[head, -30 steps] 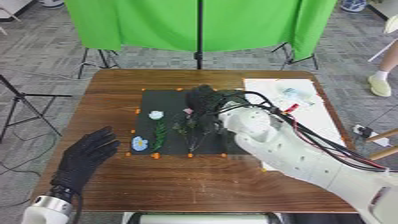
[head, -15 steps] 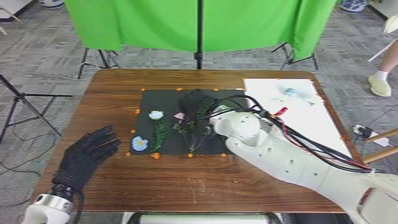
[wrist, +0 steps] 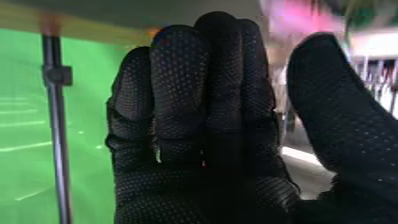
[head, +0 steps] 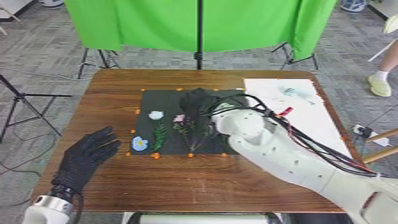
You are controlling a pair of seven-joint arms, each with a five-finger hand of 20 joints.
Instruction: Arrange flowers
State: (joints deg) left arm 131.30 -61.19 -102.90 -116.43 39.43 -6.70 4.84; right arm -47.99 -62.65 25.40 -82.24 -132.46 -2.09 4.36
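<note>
In the head view, my right hand is over the upper middle of the dark mat, close beside a pink flower. A white flower with a green stem lies left of the pink one, and a light blue flower lies at the mat's lower left. Some greenery shows beside the wrist, partly hidden by it. In the right wrist view, my right hand has straight fingers with the thumb apart, and pink petals blur beyond them. My left hand rests open left of the mat.
A white sheet lies at the table's right side, with a pale bluish clear item on it. Orange markers edge the mat. Behind the brown table hangs a green cloth with a black stand.
My right hand first moved left on the mat toward the pink flower, then shifted slightly with its fingers pointing away. My left hand has kept still.
</note>
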